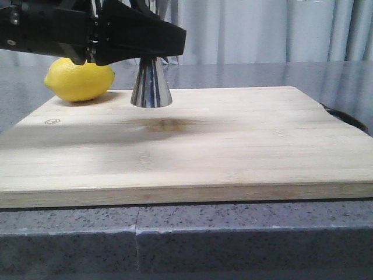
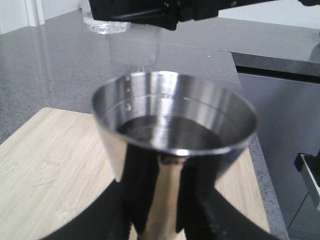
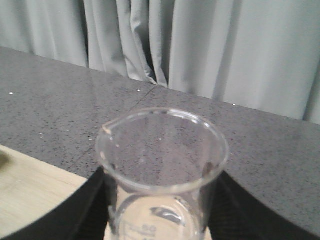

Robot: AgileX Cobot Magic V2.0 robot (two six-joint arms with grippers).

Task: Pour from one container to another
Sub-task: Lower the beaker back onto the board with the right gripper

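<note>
Jigger point(image 1: 151, 84): polished steel, hourglass form. My left gripper point(image 2: 159, 220) is closed on its narrow waist and holds it upright, clear of the board point(image 1: 233, 146), above the board's far-left part. Its shadow lies on the wood beneath.
Jigger contents: the left wrist view shows a dark liquid surface low in the upper cup; droplets cling to the inner wall.
Jigger handling: I judge it stiff, fairly heavy for its size and slippery. The waist is the correct grip point, since the cones above and below stop it sliding through the fingers.
Beaker point(image 3: 161, 170): clear glass with a spout on the rim. My right gripper point(image 3: 157, 232) is closed around its lower body, one finger on each side. It appears upright and empty, though clear liquid would be hard to see.
Beaker position: raised, seen in the left wrist view beyond and above the jigger rim, not touching it.
Beaker handling: I judge it light, rigid, fragile and smooth. Grip low on the body with moderate force; excess squeeze risks cracking, too little lets it slip on tilting.
Left arm pose: reaches in from the left, gripper level.
Right arm pose: wrist near level, spout not tipped.
Lemon point(image 1: 79, 80): at the board's far-left corner, just left of the jigger.
Desk point(image 1: 233, 233): dark speckled stone carrying the board.
</note>
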